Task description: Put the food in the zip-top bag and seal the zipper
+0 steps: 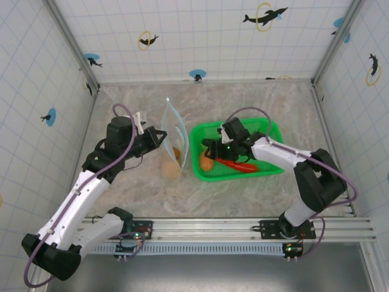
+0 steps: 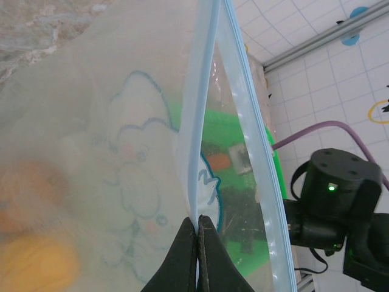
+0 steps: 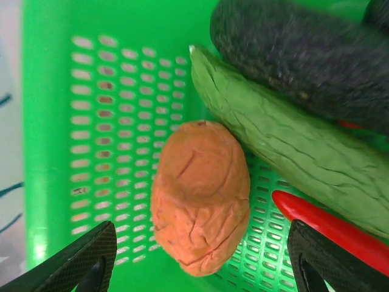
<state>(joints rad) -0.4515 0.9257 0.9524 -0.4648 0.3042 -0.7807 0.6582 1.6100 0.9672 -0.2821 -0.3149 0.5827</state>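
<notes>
The clear zip-top bag [image 1: 173,141] with its elephant print stands on the table, mouth held up. My left gripper [image 2: 199,222] is shut on the pale blue zipper [image 2: 193,140] at the near mouth edge. Blurred orange and yellow food [image 2: 33,243] lies inside the bag. My right gripper [image 3: 197,255] hangs open over the green mesh basket [image 1: 270,131], its fingers either side of the brownish-orange oval [image 3: 200,194]. Beside it lie the green piece [image 3: 292,146], the dark purple eggplant [image 3: 304,55] and the red chili [image 3: 328,228].
The basket [image 3: 55,121] sits right of the bag, close to it. Tiled walls [image 1: 200,36] close in the marble table [image 1: 243,194] on three sides. A metal rail [image 1: 231,228] runs along the near edge.
</notes>
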